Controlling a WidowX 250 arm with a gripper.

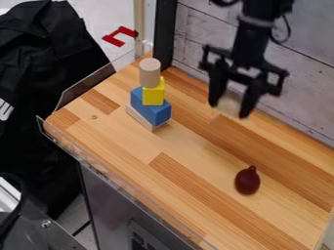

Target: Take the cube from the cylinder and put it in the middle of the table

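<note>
The black gripper (pixel 229 108) hangs over the back right part of the table (pixel 189 163), shut on a pale wooden cube (pixel 229 103) that is blurred between its fingers. To its left stands a stack near the table's back left corner. A beige cylinder (pixel 149 73) stands upright on top of it, above a yellow block (pixel 153 94). Under these lie a blue block (pixel 151 107) and a pale block (pixel 139 118) at the bottom. The held cube is clear of the table.
A dark red pear-shaped object (pixel 247 180) stands toward the right of the table. A grey plank wall (pixel 300 83) rises behind, with a black post (pixel 165 34) at the back left corner. Clear low edging (pixel 117 173) runs along the front left edge.
</note>
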